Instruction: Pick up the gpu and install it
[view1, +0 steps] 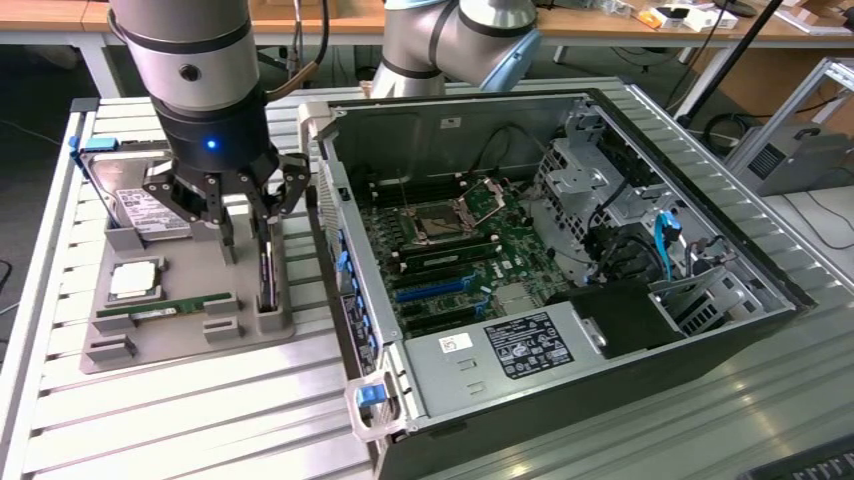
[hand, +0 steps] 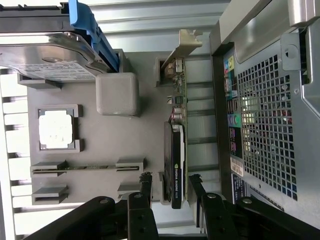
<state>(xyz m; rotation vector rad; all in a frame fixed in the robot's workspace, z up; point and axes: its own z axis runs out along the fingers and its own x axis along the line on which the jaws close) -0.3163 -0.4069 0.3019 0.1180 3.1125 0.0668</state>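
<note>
The gpu (hand: 177, 150) stands on edge in a slot of the grey holder tray (hand: 125, 135), a thin green board with a dark cooler and a silver bracket at its far end. In the exterior view the gpu (view1: 267, 282) is a thin dark strip at the tray's side nearest the computer case (view1: 561, 250). My gripper (view1: 254, 240) hangs just above it. In the wrist view my gripper (hand: 170, 186) is open, one black finger on each side of the card's near end, not touching it. The case lies open with the motherboard (view1: 454, 240) exposed.
On the tray (view1: 187, 345) also sit a hard drive (view1: 147, 205) with a blue carrier, a CPU (view1: 136, 280) and a narrow RAM stick (view1: 167, 308). The case wall (hand: 270, 115) stands close beside the gpu. The slatted table (view1: 174, 420) extends toward the front.
</note>
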